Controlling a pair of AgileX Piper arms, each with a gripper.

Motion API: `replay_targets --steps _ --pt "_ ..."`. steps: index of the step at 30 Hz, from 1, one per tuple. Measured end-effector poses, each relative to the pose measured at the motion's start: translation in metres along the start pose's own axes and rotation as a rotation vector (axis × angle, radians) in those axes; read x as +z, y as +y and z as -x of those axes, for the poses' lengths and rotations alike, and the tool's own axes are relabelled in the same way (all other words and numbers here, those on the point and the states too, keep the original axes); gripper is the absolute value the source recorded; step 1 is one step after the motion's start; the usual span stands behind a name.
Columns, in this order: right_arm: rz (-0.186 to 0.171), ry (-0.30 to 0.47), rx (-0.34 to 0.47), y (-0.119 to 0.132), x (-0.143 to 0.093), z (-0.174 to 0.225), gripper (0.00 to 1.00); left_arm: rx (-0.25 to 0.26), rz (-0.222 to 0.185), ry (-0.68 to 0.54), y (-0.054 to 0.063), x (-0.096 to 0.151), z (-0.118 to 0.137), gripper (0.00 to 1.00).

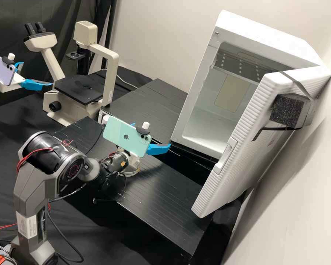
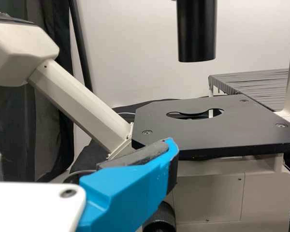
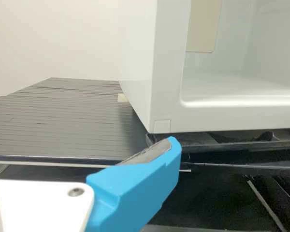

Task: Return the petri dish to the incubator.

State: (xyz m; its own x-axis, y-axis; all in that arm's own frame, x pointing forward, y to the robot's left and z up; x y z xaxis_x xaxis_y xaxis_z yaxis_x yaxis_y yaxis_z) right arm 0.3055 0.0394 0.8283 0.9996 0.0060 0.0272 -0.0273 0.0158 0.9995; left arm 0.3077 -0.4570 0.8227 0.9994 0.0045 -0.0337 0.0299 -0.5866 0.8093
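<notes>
Its blue plastic fingers [image 3: 135, 191] wide apart, as on the white left gripper [image 1: 37, 73], the white right gripper [image 1: 152, 135] may strike the boxy white incubator [image 1: 268, 35] if advanced misaligned.

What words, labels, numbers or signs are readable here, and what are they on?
No words or numbers are readable.
Mint-green phone: bitten-apple sign, no text.
Lilac phone: bitten-apple sign, no text.
Right arm: white label, print too small.
Incubator door: reddish mark, too small to make out.
</notes>
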Motion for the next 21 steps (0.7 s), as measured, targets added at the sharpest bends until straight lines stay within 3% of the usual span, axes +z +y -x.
replay_targets --steps 13,17,21 --pt "0.001 -0.002 0.01 0.0 0.004 0.016 1.0 0.0 0.0 0.0 0.0 0.0 0.0 1.0" --pt "0.002 0.021 0.077 0.01 0.005 0.044 1.0 0.0 0.0 0.0 0.0 0.0 0.0 1.0" --pt "-0.028 0.074 0.165 0.019 0.005 0.08 1.0 0.0 0.0 0.0 0.0 0.0 0.0 1.0"
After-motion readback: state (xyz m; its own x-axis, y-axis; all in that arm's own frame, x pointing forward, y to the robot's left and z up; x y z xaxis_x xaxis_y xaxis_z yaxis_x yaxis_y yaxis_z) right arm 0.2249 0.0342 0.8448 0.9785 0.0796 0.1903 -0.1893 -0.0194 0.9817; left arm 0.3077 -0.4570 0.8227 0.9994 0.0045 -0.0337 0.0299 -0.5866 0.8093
